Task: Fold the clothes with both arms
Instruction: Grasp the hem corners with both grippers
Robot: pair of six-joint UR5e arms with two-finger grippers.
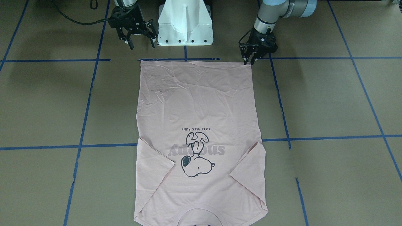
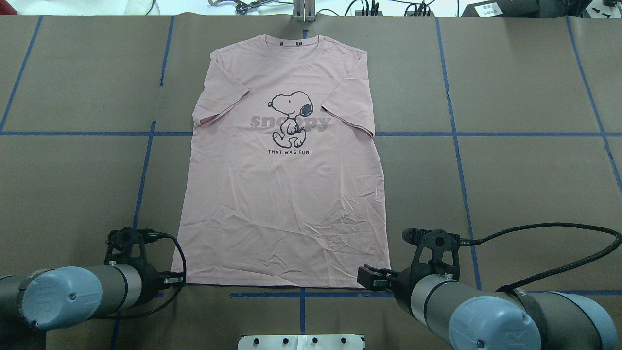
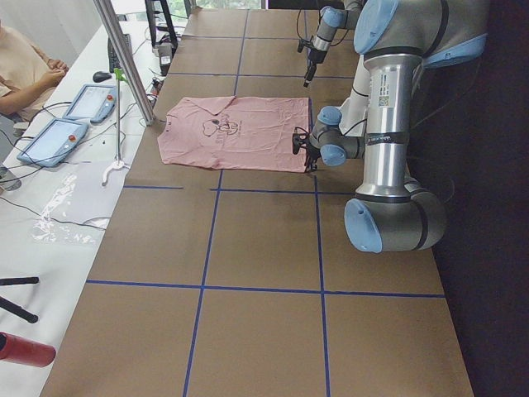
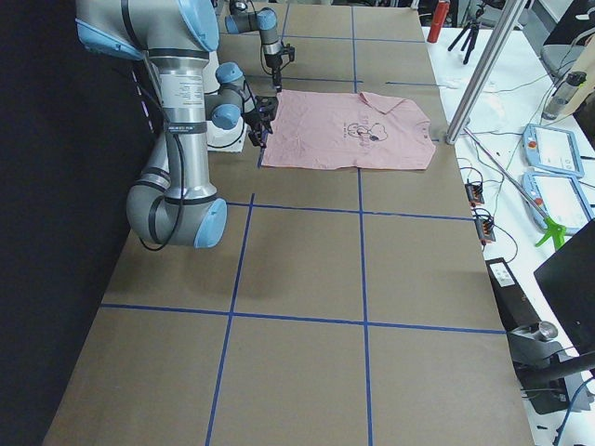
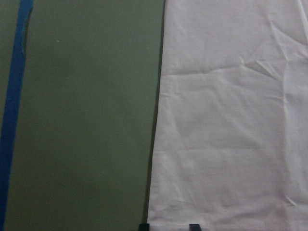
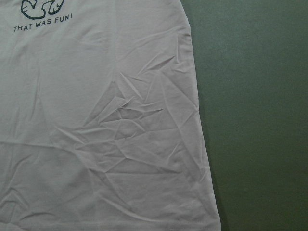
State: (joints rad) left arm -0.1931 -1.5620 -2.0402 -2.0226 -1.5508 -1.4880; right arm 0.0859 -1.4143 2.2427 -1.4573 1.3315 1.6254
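The pale pink T-shirt (image 1: 198,103) lies flat and face up on the brown table, with its collar away from the robot and its hem near the base; it also shows in the overhead view (image 2: 286,204). Both sleeves are folded in over the chest. My left gripper (image 1: 248,62) is down at the hem's left corner with its fingers narrowly apart. In the left wrist view its fingertips (image 5: 194,226) straddle the shirt's side edge (image 5: 231,120). My right gripper (image 1: 142,44) is wide open and empty, above the table just behind the hem's right corner. Its wrist view shows the shirt (image 6: 96,134) and bare table beside it.
The white pedestal base (image 1: 185,22) stands between the arms behind the hem. Blue tape lines (image 2: 457,146) cross the brown table. A metal post (image 2: 303,9) stands past the collar. Tablets (image 3: 54,136) and a seated person (image 3: 25,66) are beyond the far edge.
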